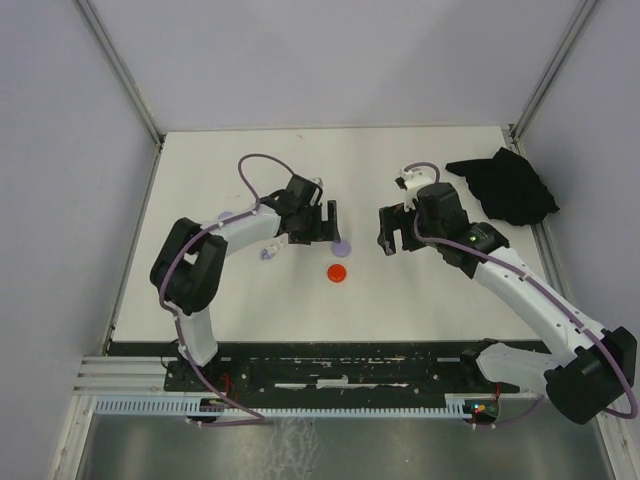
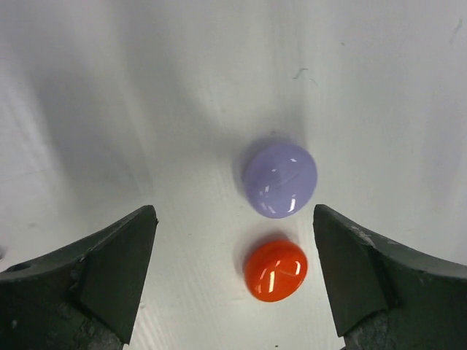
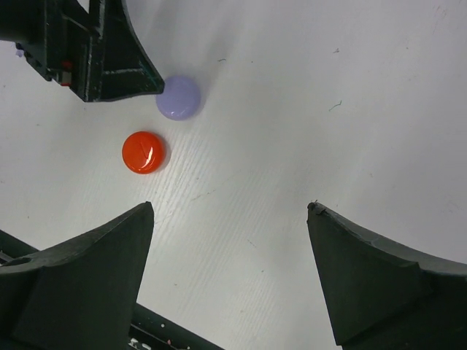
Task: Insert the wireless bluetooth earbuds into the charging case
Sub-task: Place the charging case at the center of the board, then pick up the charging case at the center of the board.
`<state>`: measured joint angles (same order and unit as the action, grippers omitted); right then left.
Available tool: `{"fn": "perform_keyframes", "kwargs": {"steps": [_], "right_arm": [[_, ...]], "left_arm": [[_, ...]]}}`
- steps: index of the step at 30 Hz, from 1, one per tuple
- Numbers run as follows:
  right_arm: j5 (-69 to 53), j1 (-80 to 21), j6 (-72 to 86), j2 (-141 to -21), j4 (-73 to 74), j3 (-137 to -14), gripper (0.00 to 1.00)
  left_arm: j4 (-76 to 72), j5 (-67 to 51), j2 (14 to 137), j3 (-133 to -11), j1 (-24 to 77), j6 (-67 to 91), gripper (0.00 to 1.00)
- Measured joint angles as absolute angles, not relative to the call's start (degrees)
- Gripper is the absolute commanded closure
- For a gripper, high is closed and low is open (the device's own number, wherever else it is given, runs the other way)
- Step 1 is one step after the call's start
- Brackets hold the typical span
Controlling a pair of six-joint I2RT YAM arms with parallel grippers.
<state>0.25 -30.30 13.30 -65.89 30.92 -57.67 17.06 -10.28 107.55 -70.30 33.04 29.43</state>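
The left gripper stood released, fingers spread wide and grasping nothing. The lilac case lay on the table just ahead of its fingertips. In the top view the red case lay at 6 o'clock of it, near but apart. The right gripper was likewise spread and held nothing, at 3 o'clock of both cases. A lilac piece, seemingly an earbud but too small to confirm, lay at 9 o'clock of the lilac case, beside the left arm. A black cloth occupied the table's 2 o'clock corner.

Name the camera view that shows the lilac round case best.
The left wrist view: the lilac round case sits large and unobstructed mid-frame. The right wrist view shows it smaller, upper left; the top view shows only a tiny dot.
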Motion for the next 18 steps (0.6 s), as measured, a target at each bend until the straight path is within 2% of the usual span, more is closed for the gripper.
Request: {"fn": "perform_keyframes", "kwargs": {"steps": [5,11,18], "right_arm": [[0.73,-30.3,12.8,-66.06,31.33,-57.67,0.05],[1.58,-30.3,12.14,-66.08,31.42,-57.67,0.05],[1.58,-30.3,12.1,-66.85,31.4,-57.69,0.05]], "left_arm": [[21.91,-3.53,103.53,-70.3,28.97,27.0,0.05],[24.97,2.5,98.91,-70.72,19.22,23.16,0.05],[27.11,6.04,101.36,-76.23,12.58,19.0,0.06]]}}
